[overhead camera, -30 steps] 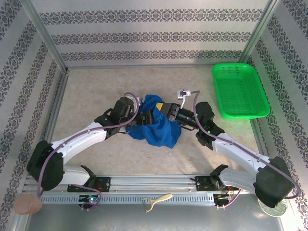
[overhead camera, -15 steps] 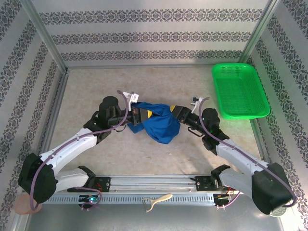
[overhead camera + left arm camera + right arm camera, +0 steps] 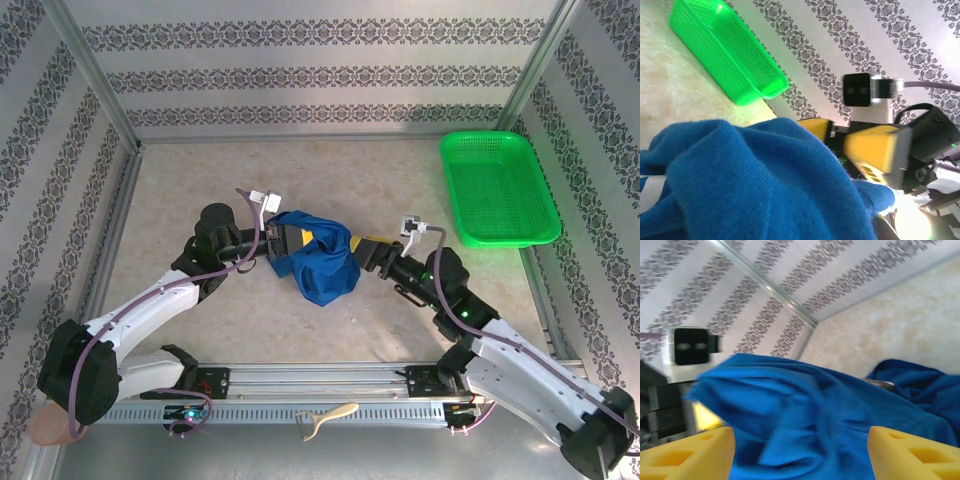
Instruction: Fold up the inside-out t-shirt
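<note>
Left gripper (image 3: 295,240) pinched shut on inside-out t-shirt (image 3: 322,268), likely anchoring it | right gripper (image 3: 360,246) spread, empty, just beside it, ready to grip

The t-shirt (image 3: 765,185) is soft matt knit cloth, the basket (image 3: 497,190) glossy plastic mesh.

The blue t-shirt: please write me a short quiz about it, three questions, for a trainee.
1. True or false: the blue t-shirt lies outside the green mesh basket.
2. Which gripper is shut on the t-shirt: A the left, B the right, C both?
3. In the right wrist view, what colour are the fingers?
Key: 1 true. 2 A: the left gripper grips the cloth; the right gripper stands open. 3 yellow.
</note>
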